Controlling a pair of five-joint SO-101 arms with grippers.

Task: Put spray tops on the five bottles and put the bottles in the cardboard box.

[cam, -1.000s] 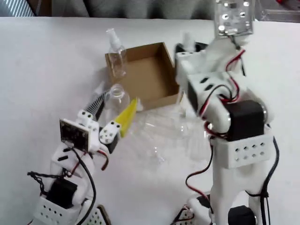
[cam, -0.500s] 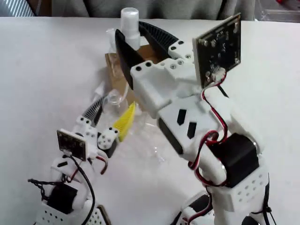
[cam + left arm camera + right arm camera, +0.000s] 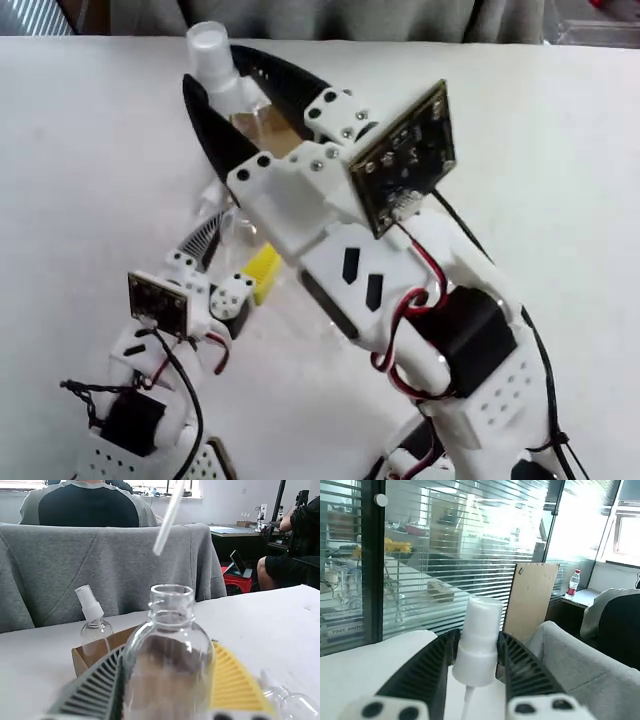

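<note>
White table [image 3: 80, 150] carries both of my arms and the task's things. My left gripper [image 3: 235, 250] sits low over it, with grey finger [image 3: 95, 692] and yellow finger [image 3: 232, 682] clamped on the belly of an open bottle [image 3: 167, 665]. That bottle stands upright, clear, its neck bare. My right gripper [image 3: 222, 75] is raised above the left one. Its two black fingers [image 3: 422, 672] are closed on the collar of a white spray top [image 3: 479, 640], which is held cap-up. From the spray top a thin tube [image 3: 169, 517] hangs at a slant. In the left wrist view its lower end is above the open bottle's mouth and apart from it. Behind the open bottle lies the box [image 3: 80, 657], of which a brown patch shows between my right fingers in the high view. A capped bottle [image 3: 94, 625] stands upright at the box's left wall; whether inside or just behind it, I cannot tell. A third bottle [image 3: 292, 705], clear, lies on its side on the table just beside the yellow finger. Grey cloth [image 3: 100, 565] hangs beyond the table's far edge.
</note>
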